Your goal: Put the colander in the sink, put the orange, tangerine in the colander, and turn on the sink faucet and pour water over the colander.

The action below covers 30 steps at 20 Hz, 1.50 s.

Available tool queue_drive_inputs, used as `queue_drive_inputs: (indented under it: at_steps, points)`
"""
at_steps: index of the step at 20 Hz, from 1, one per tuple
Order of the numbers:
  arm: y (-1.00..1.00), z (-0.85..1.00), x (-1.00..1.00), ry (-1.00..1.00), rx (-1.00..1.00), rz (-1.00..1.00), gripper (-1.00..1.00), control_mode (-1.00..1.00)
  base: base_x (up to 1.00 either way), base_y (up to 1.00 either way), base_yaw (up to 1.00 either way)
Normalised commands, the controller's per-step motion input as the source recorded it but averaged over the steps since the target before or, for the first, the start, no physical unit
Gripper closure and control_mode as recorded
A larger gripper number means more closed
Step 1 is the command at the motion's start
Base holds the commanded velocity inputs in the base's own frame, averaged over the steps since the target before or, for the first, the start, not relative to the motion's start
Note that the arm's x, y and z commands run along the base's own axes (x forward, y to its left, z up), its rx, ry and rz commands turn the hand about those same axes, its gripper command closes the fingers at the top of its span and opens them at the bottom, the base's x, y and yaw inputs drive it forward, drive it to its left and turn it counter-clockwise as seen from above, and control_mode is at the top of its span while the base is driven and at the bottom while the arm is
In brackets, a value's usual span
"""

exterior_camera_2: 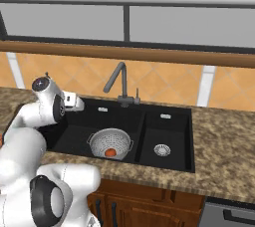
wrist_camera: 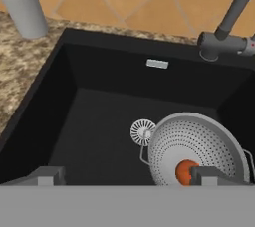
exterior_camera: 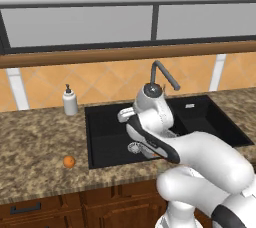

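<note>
Colander (exterior_camera_2: 111, 143), silvery perforated bowl with orange fruit (exterior_camera_2: 110, 152) inside

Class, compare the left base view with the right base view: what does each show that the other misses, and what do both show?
Left base view alone: an orange fruit on the counter and the white soap dispenser. Right base view alone: the orange fruit inside the colander in the larger basin, and the smaller basin's drain. Both: the colander, the black sink, the sink faucet, the granite counter and the robot arm.
</note>
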Motion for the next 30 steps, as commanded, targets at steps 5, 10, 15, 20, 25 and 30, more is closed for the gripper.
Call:
queue_drive_inputs:
  at_steps: [5, 10, 15, 20, 25, 30]
  points:
    - [0.89, 0.00, -0.59, 0.00, 0.00, 0.00, -1.00, -1.00, 0.00, 0.00, 0.00]
    - [0.76, 0.00, -0.20, 0.00, 0.05, 0.02, -1.00, -1.00, 0.00, 0.00, 0.00]
    - [0.83, -0.06, 0.00, 0.00, 0.00, 0.05, -1.00, -1.00, 0.00, 0.00, 0.00]
    - [0.78, -0.27, 0.00, 0.08, 0.00, 0.05, -1.00, -1.00, 0.00, 0.00, 0.00]
    - [0.66, -0.31, 0.00, 0.12, 0.00, 0.04, -1.00, -1.00, 0.00, 0.00, 0.00]
    - [0.48, -0.34, 0.00, 0.02, 0.00, 0.00, -1.00, -1.00, 0.00, 0.00, 0.00]
